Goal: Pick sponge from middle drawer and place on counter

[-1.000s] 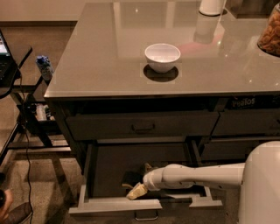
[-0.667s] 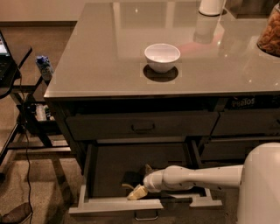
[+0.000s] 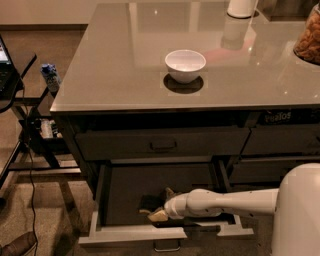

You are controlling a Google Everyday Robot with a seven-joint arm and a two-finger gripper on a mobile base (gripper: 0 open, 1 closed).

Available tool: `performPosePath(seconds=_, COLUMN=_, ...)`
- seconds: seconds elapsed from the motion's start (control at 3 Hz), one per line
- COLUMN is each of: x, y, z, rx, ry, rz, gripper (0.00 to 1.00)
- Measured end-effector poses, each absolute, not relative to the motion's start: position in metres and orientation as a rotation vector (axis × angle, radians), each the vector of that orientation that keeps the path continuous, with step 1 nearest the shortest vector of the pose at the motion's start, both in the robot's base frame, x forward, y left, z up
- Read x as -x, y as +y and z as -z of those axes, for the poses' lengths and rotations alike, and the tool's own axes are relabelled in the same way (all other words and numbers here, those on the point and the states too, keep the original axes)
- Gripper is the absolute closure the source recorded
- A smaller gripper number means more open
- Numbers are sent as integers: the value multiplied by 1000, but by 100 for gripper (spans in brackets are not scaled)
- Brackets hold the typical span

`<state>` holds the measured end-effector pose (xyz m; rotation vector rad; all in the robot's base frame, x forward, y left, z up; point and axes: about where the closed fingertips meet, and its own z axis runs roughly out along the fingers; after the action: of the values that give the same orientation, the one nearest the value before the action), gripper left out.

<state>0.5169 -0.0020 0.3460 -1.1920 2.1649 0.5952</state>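
The middle drawer (image 3: 131,234) is pulled open, with a dark interior, a pale rim and a small handle at the front. My white arm reaches in from the right, and the gripper (image 3: 161,206) sits low at the drawer's front middle. The small yellowish piece right at the gripper's tip is its own finger. I cannot tell whether the sponge is held or only touched. The counter (image 3: 120,60) is the glossy grey-beige top above the drawers.
A white bowl (image 3: 185,64) stands mid-counter. A white cylinder (image 3: 241,7) is at the back and a jar of brown food (image 3: 309,40) at the right edge. The dark top drawer (image 3: 162,144) is closed. A black side table (image 3: 15,75) and cables stand at the left.
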Motion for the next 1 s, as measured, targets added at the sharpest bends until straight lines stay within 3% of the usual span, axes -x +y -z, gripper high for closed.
performPosePath(seconds=0.67, x=-517, y=-2, z=-346, rx=1192, ry=2165, rz=-595, gripper=89)
performPosePath(seconds=1.0, x=-517, y=-2, z=-346, rx=1192, ry=2165, rz=-595, gripper=100)
